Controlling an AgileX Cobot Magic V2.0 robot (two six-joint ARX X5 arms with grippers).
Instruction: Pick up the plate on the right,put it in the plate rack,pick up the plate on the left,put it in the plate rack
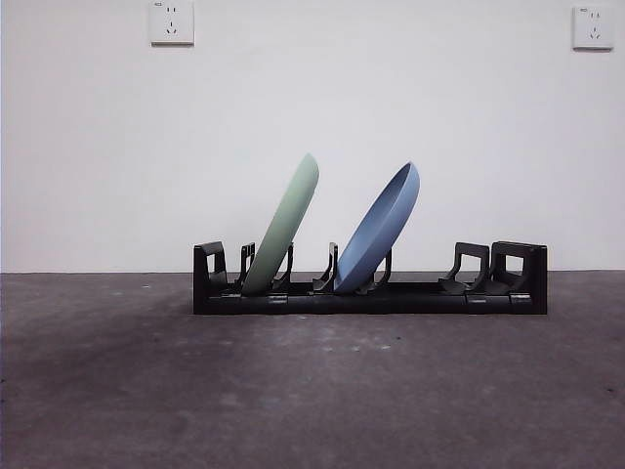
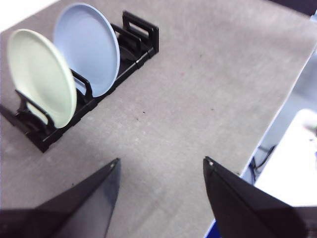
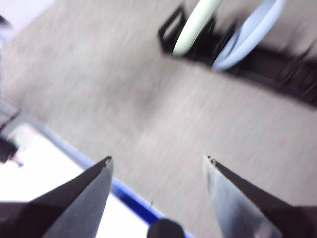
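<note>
The plate rack (image 1: 369,293) stood on the grey table (image 1: 312,391) with its long axis running left to right across the front view, parallel to the white wall (image 1: 312,127) behind it. Its blocky square ends closed off each extremity, and the curved prongs rose in a row between them.

Two plates sat on edge in the rack. The green plate (image 1: 284,230) occupied a slot near the left end; the blue plate (image 1: 381,230) occupied a slot near the middle. Both leaned to the right, rims uppermost and lower edges caught between prongs. The two plates were near each other but apart. The slots toward the right end of the rack held nothing.

Neither arm appeared in the front view. The left gripper (image 2: 161,171) hung above bare table well apart from the rack, jaws spread wide with nothing between them; its wrist view showed the rack (image 2: 124,44) obliquely with both plates' faces, green plate (image 2: 39,74) and blue plate (image 2: 89,47). The right gripper (image 3: 157,166) was likewise spread and empty, poised over the table's edge; its wrist view was blurred, showing the rack (image 3: 277,69), green plate (image 3: 195,25) and blue plate (image 3: 250,32) at a distance.

Two wall sockets (image 1: 172,21) were mounted high on the wall. Nothing stood between either gripper and the rack.
</note>
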